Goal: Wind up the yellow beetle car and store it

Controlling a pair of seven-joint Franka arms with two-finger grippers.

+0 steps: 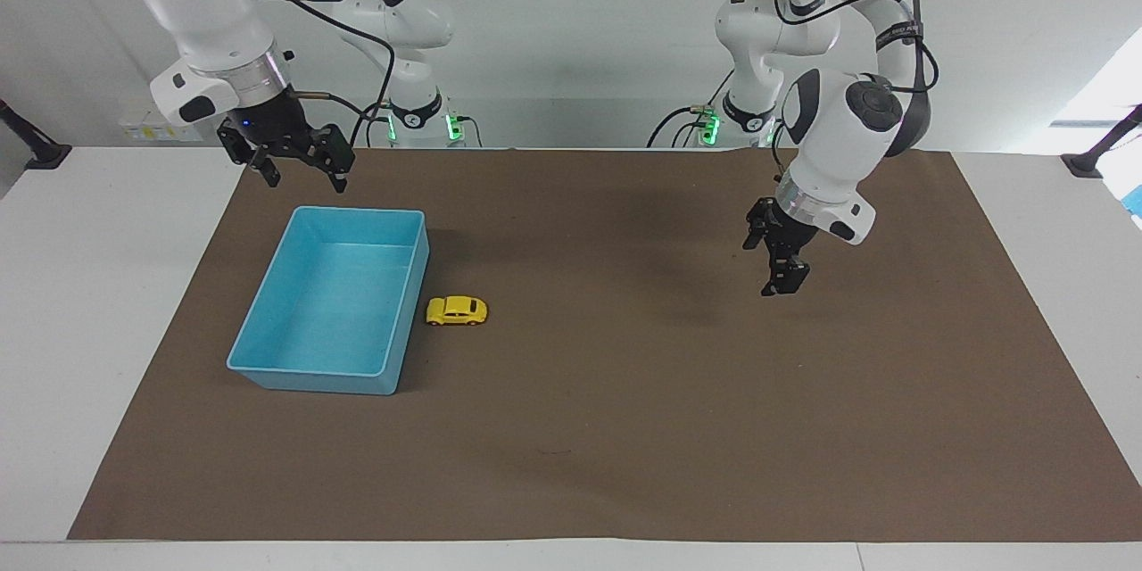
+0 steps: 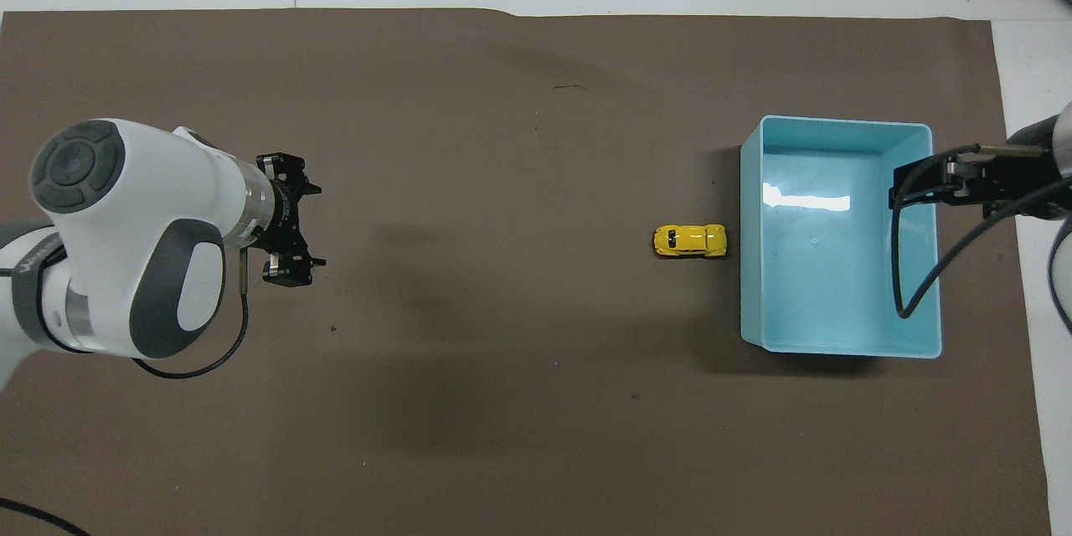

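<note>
Yellow beetle car (image 1: 457,310) stands on its wheels on the brown mat (image 1: 624,428), just beside the long wall of the blue bin (image 1: 268,355), at the wall that faces the left arm's end of the table. From these views I cannot tell if it touches that wall. The bin holds nothing.

The right gripper (image 1: 298,176) hangs high over the blue bin, with its fingers spread apart and nothing between them. The car lies below it and to one side, past the bin's long wall, so this gripper is the close one. The left gripper (image 1: 778,278) hangs over bare mat, well apart from the car, and it carries nothing; its fingers are parted.

In my judgement the step in hand is the storing: to pick the car up and put it into the bin. To do it well, the right gripper should come straight down over the car and close across its narrow width, one finger at each side door. The finger nearer to the bin has little room, so it should go down slowly and not push the wall. The car is small and can roll, so a centered grip is safer.
</note>
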